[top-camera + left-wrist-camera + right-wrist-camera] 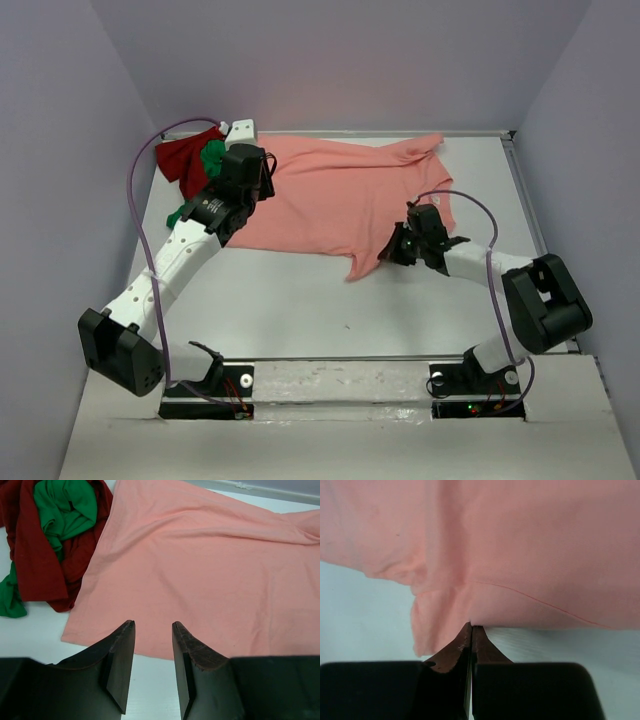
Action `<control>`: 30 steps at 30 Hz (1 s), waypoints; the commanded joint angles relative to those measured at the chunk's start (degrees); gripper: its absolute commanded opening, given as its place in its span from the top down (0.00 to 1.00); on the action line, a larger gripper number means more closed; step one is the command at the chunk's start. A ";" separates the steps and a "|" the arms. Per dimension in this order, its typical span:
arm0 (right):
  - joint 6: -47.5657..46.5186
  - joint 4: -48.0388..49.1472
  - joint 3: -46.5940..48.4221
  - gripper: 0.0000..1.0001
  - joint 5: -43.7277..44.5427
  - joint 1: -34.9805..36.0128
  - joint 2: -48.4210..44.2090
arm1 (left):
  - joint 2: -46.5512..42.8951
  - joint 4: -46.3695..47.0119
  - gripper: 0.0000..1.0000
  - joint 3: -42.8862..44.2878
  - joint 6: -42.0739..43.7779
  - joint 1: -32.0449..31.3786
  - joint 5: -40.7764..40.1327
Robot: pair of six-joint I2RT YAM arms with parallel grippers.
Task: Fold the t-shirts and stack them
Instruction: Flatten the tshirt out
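The salmon-pink shirt [340,200] lies spread out, lightly wrinkled, across the far half of the table [300,310]. The closed right gripper [471,626] pinches its sleeve edge. The left gripper [153,625] hovers half open and empty over its hem, beside the crumpled dark red shirt [35,555] and green shirt [67,507].

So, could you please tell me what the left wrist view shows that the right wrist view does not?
Left wrist only: the dark red t-shirt bunched up with the bright green t-shirt, beside the salmon-pink t-shirt, and the left claw open over the pink hem. Right wrist only: the right claw shut, pinching the pink cloth's edge near a seam. Both: the salmon-pink t-shirt lying on the white table.
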 commanded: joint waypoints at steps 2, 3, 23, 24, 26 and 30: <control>-8.00 -7.88 11.85 1.00 18.53 3.75 -3.26 | -0.65 2.43 0.54 -0.19 0.77 -0.31 0.01; -8.79 -8.85 13.17 1.00 20.29 3.75 -3.61 | -0.48 2.52 0.54 -0.02 0.86 -0.23 0.01; -17.59 -28.55 64.41 1.00 16.62 -0.37 32.41 | 0.32 0.94 0.54 1.83 2.88 -0.31 1.24; -17.59 -28.73 66.43 1.00 15.92 -0.99 33.81 | 0.32 1.02 0.54 1.83 2.97 -0.23 1.32; -18.47 -31.35 72.13 1.00 12.51 -2.22 37.15 | 0.49 0.94 0.54 1.83 3.06 -0.23 1.59; -19.43 -35.75 86.10 0.78 6.43 -4.59 45.49 | 1.19 0.85 0.55 1.83 3.41 -0.23 1.59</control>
